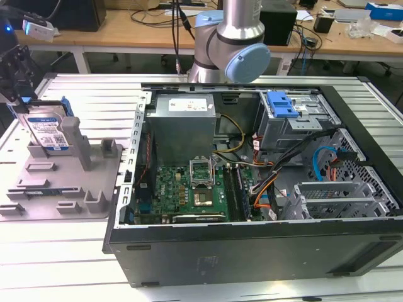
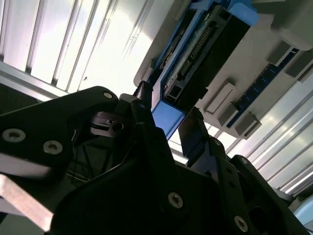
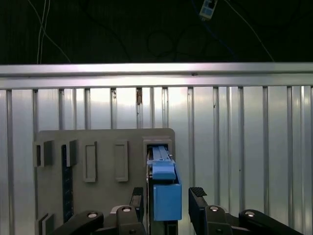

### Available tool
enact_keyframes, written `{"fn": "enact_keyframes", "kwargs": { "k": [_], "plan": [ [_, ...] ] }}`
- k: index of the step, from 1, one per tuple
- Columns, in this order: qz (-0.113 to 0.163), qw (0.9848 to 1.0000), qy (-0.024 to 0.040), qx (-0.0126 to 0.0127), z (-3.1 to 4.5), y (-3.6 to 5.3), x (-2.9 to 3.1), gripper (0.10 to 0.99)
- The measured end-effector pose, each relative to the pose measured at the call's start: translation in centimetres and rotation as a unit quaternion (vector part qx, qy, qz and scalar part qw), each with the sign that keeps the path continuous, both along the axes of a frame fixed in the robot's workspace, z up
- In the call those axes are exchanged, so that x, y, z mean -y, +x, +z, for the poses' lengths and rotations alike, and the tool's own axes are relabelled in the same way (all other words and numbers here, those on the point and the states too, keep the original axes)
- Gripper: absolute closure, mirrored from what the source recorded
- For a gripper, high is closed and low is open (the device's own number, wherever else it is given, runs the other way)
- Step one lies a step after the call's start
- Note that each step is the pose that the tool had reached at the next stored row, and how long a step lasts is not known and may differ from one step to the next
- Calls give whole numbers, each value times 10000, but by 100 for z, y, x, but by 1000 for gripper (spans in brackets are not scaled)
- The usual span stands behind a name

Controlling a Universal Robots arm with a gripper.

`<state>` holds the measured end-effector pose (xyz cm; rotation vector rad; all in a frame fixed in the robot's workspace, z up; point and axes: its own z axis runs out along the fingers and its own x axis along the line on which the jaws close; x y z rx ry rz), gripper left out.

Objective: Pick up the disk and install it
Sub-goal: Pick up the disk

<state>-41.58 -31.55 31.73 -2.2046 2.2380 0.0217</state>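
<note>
where the slatted metal table (image 1: pixel 82 94) runs across the room, the biggest thing on it is the open computer case (image 1: pixel 252 251), lying on its side toward the exterior view's right. its green motherboard (image 1: pixel 189 189), grey power supply (image 1: pixel 182 123) and a blue latch (image 1: pixel 281 104) on a metal cage all face up. the arm (image 1: pixel 242 38) rises behind the case, with a wooden workbench (image 1: pixel 126 28) beyond it.

right beside the case, at the exterior view's left, lies a grey holder plate (image 1: pixel 63 195) with raised blocks and slots. the disk (image 1: pixel 47 129) stands on edge in a slot at the plate's far end, tilted a little, its white-and-blue label turned toward the exterior camera. the black gripper (image 1: pixel 22 100) hangs right over its top edge.

that view does not make out how the fingers sit; both wrist views do. in the first wrist view the disk (image 3: pixel 166 196) is seen end-on, a blue frame rising from the plate (image 3: pixel 102 137), and the gripper (image 3: pixel 167 192) straddles it with its jaws spread. one finger lies close by the dark side, while the other finger (image 3: pixel 198 200) stands off the blue frame with a strip of table showing between. the second wrist view adds the disk's (image 2: pixel 205 54) board side with its connector row, and the gripper (image 2: pixel 167 106) has a finger (image 2: pixel 193 132) on either side of the blue end, not pressed in.
</note>
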Motion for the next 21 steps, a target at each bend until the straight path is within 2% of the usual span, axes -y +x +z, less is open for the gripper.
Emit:
{"fn": "enact_keyframes", "kwargs": {
  "k": [9,21],
  "plan": [
    [5,10000,0,28,-44,-32,0,592],
    [19,10000,0,46,-101,-36,0,592]
  ]
}}
